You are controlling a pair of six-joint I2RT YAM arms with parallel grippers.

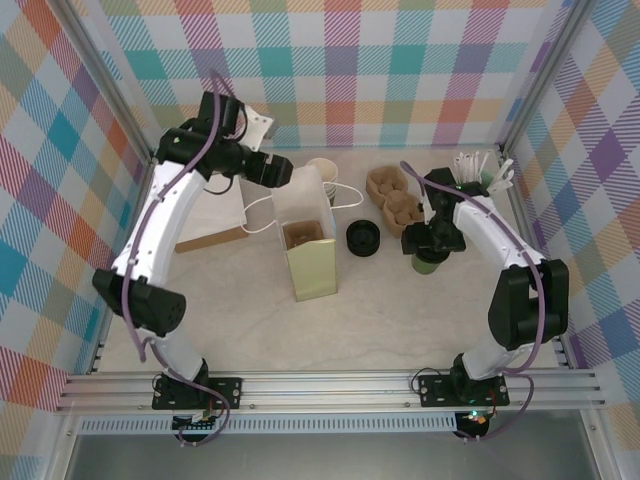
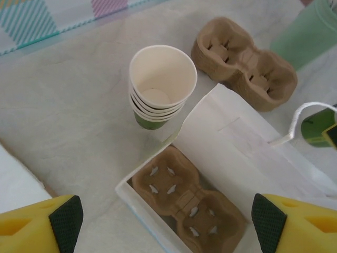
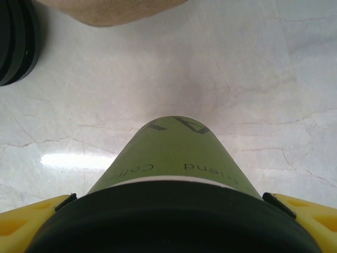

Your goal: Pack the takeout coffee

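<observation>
One lidded takeout coffee (image 3: pixel 174 158) is clamped in the right tool (image 3: pixel 168 200); left tool (image 2: pixel 167 217) gapes apart.

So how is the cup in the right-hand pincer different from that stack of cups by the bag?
The takeout cup wears a black lid; the stack of cups is open-topped. The takeout cup is single; the stack is several nested. The takeout cup sits between the fingers of the right pincer; the stack stands free on the table. Both have green walls.
</observation>
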